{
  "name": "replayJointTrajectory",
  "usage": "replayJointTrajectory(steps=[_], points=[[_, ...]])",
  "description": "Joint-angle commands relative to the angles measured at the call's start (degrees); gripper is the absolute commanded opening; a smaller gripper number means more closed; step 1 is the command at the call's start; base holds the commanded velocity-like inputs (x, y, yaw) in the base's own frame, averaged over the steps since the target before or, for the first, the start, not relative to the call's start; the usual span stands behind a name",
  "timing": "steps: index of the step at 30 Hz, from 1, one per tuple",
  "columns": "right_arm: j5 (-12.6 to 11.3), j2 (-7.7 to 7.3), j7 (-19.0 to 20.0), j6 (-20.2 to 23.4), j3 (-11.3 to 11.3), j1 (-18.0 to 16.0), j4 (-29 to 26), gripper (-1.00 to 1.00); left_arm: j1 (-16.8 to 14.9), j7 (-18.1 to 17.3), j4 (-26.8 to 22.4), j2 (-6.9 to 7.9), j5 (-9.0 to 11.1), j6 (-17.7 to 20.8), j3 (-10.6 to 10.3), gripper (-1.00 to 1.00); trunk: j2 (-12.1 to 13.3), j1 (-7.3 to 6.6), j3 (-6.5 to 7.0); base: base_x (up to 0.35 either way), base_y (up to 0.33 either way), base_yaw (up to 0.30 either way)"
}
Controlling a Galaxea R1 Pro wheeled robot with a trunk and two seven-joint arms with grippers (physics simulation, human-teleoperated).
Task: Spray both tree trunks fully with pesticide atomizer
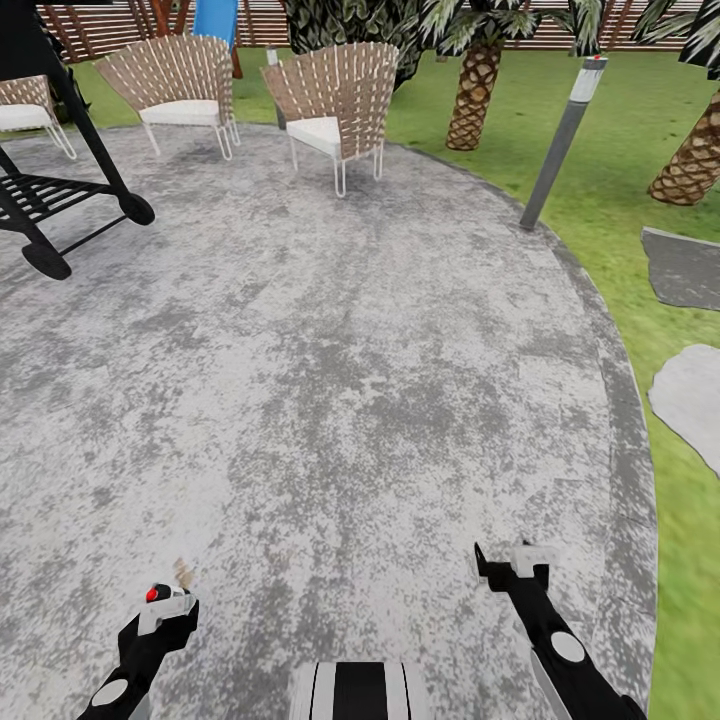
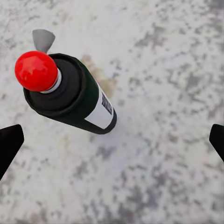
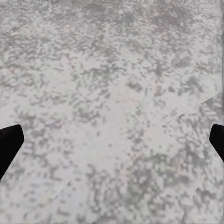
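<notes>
**Atomizer under the left end effector on the grey paving**

The robot stands on a wide round patch of mottled grey paving point(image 1: 330, 380), both arms reaching forward and down. In the left wrist view the pesticide atomizer point(image 2: 77, 95) stands on the paving between the spread black fingertips point(image 2: 9, 144), apart from both. It is a dark green-black canister with a white label, a red round cap and a small grey nozzle beside the cap. From the head camera the atomizer point(image 1: 158, 594) shows as a red dot just at the tip of the left end effector point(image 1: 165, 610), which is released, its jaws wide apart.

The right end effector point(image 1: 515, 565) hangs over bare paving, also released and holding nothing; its fingertips point(image 3: 9, 147) sit at the edges of the right wrist view.

Ahead stand two woven wicker chairs point(image 1: 335, 105) with white cushions, and a black metal frame point(image 1: 60, 190) to the left. A grey bollard point(image 1: 562, 140) rises at the paving's edge, with scaly palm trunks point(image 1: 475, 95) on the lawn point(image 1: 620, 120) and a slatted wooden fence point(image 1: 560, 30) behind.
</notes>
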Motion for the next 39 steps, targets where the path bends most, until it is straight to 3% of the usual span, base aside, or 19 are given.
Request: replayJointTrajectory(steps=[1, 14, 32, 39], points=[[0.1, 0.01, 0.0, -0.8, 0.0, 0.0, 0.1, 1.0, 0.0, 0.0, 0.0, 0.02, 0.6, -0.2, -0.2, 1.0, 0.0, -0.01, -0.03, 0.0, 0.0, 0.0], [0.1, 0.66, 0.0, -1.8, 0.0, 0.0, 0.0, 1.0, -0.2, 0.1, -0.1, -0.11, 1.2, -1.7, 0.4, 1.0, 0.0, -0.01, -0.03, 0.0, 0.0, 0.0], [0.1, 0.22, 0.0, -1.8, 0.1, 0.0, 0.0, 1.0, -0.3, 0.2, -0.1, -0.22, 1.4, -1.8, 0.5, 1.0, 0.0, -0.01, -0.03, 0.0, 0.0, 0.022], [0.1, 0.22, 0.0, -1.8, 0.1, 0.0, 0.0, 1.0, -0.3, 0.2, 0.0, -0.17, 3.6, -1.8, 0.5, 1.0, 0.0, -0.01, -0.03, 0.0, 0.0, 0.211]])
